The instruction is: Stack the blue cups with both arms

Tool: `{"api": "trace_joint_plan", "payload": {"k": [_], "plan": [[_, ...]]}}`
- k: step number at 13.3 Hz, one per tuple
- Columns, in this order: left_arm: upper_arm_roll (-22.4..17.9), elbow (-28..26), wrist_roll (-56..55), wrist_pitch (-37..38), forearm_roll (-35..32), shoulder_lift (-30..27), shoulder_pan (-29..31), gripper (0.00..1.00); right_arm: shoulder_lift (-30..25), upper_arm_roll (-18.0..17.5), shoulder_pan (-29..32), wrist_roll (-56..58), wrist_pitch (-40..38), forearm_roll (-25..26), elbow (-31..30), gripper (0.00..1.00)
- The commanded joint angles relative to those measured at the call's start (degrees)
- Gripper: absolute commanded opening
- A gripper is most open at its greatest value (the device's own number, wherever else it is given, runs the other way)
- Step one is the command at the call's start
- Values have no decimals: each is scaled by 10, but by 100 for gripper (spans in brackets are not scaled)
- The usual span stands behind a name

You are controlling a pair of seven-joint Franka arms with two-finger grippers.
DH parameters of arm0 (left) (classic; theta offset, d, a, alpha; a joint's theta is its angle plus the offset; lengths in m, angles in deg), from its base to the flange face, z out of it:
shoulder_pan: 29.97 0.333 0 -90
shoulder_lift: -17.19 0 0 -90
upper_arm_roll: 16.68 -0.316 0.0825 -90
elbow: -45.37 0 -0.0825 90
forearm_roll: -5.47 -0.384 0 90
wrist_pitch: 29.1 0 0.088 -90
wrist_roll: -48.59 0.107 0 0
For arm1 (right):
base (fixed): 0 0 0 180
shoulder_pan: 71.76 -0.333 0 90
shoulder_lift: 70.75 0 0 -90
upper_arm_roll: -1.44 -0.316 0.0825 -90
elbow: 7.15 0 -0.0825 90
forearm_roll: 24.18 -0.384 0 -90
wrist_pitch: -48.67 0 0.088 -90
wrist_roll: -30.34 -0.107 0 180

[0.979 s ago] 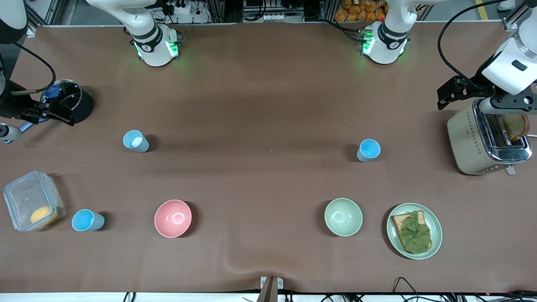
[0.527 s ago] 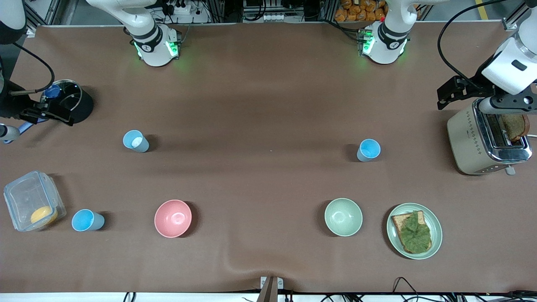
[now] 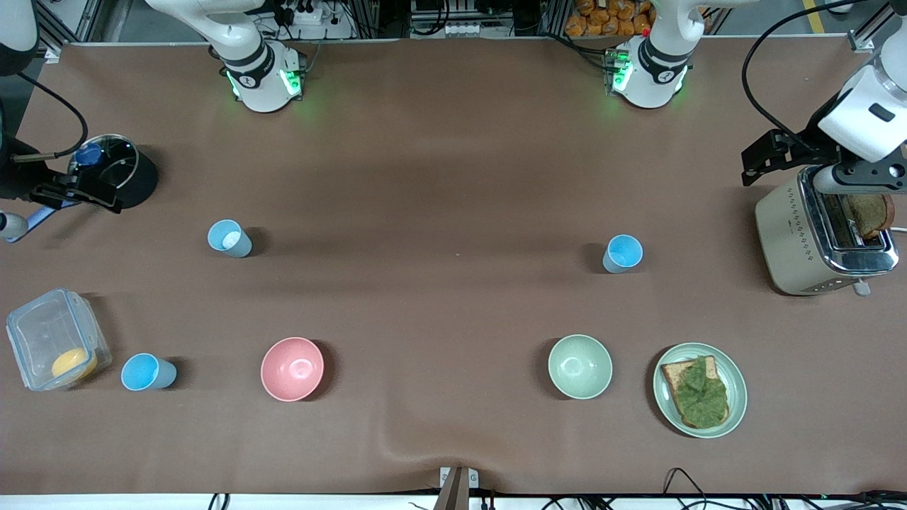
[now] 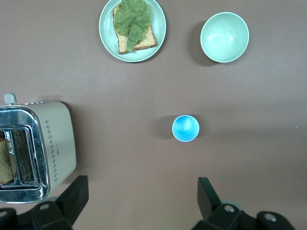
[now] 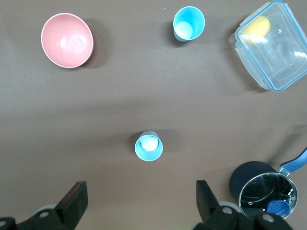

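Three blue cups stand upright and apart on the brown table. One cup is toward the right arm's end. A second cup is nearer the front camera, beside a clear container. The third cup is toward the left arm's end. My right gripper hangs open and empty, high over the pot's handle. My left gripper hangs open and empty, high beside the toaster. Neither touches a cup.
A pink bowl and a pale green bowl sit near the front camera. A plate with toast and lettuce, a toaster, a clear lidded container and a black pot stand toward the table's ends.
Both hands have shifted only very slightly. The cups and everything else on the table stand as before.
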Motion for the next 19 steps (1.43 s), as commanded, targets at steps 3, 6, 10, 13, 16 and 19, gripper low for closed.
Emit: {"api": "trace_joint_plan", "payload": {"k": [3,6,10,13,16,19], "plan": [[2,10,-10,12,-4,4,-1,100,3,-4,8,-8,-2,-12,6,100],[2,10,-10,18,-4,4,2,100,3,-4,8,-8,-3,-12,6,100],[1,8,-9,18,-4,4,7,100,3,-4,8,-8,-4,-12,6,100],[1,8,-10,18,-4,4,7,100,3,-4,8,-8,-5,-12,6,100],[1,8,-10,18,-4,4,7,100,3,-4,8,-7,-6,-12,5,100],[1,8,-10,18,-4,4,7,100,3,-4,8,-7,-7,-12,5,100]]}}
